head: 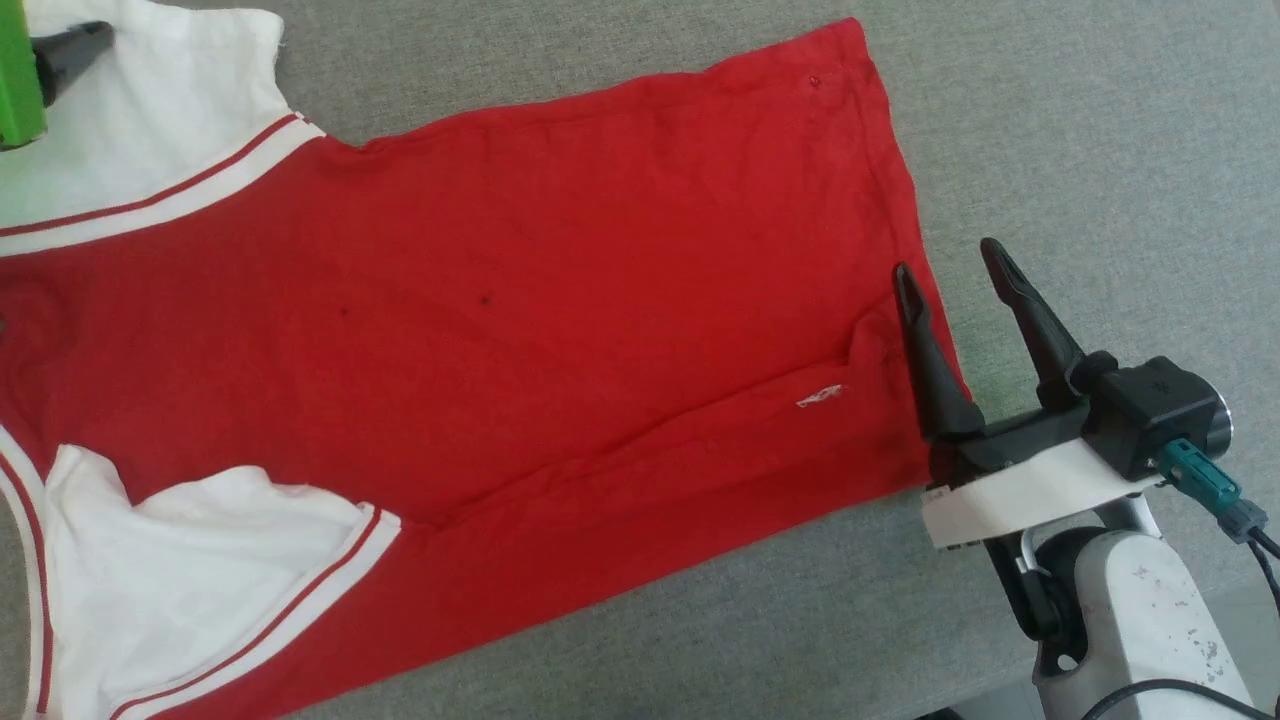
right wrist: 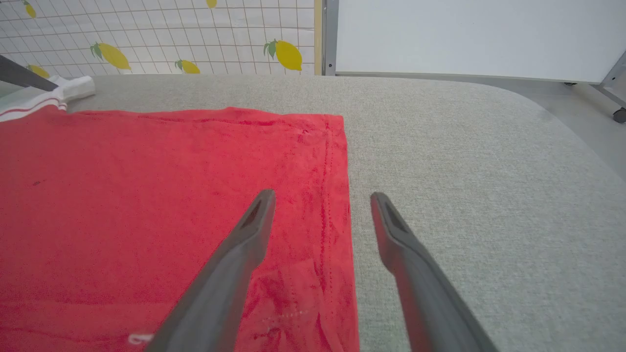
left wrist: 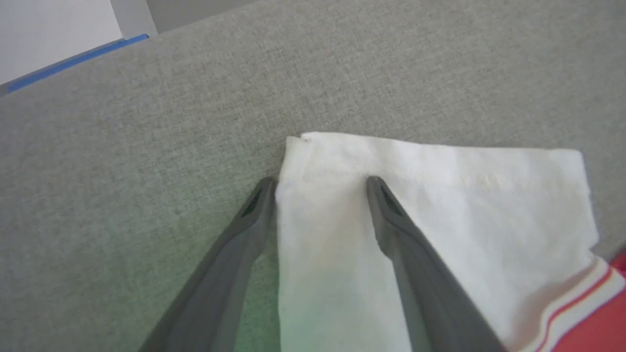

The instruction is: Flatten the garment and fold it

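Garment (head: pixel 560 300) status: a red T-shirt with white sleeves, spread plain side up on the grey padded table (head: pixel 1050 120), not yet flat.

1. My right claw (head: pixel 948 258) is spread wide and empty. It straddles the bottom hem (right wrist: pixel 337 195), with one finger over red cloth and the other over bare table. Neither tip touches down.
2. Just inboard of that claw, beside the small white tag (head: pixel 820 396), the cloth puckers. A long fold (head: pixel 640 440) runs away from it along the shirt's side.
3. Further from that claw, the near sleeve (head: pixel 200 560) lies rumpled and partly doubled over.
4. At the far end, my left claw (left wrist: pixel 320 180) is equally wide and holds nothing. It brackets the corner of the other sleeve (left wrist: pixel 440 195), one finger just off its edge and one above the white fabric.

Risks, in my judgement:
- Lowering and closing the right claw here could take one layer only, or gather the pucker, and drag the hem crooked.
- A shallow bite on the sleeve corner may slip out under tension.
- Uneven pulls from the two ends would skew the body.
- Folding before the long fold and the near sleeve are smoothed would lock those creases in.
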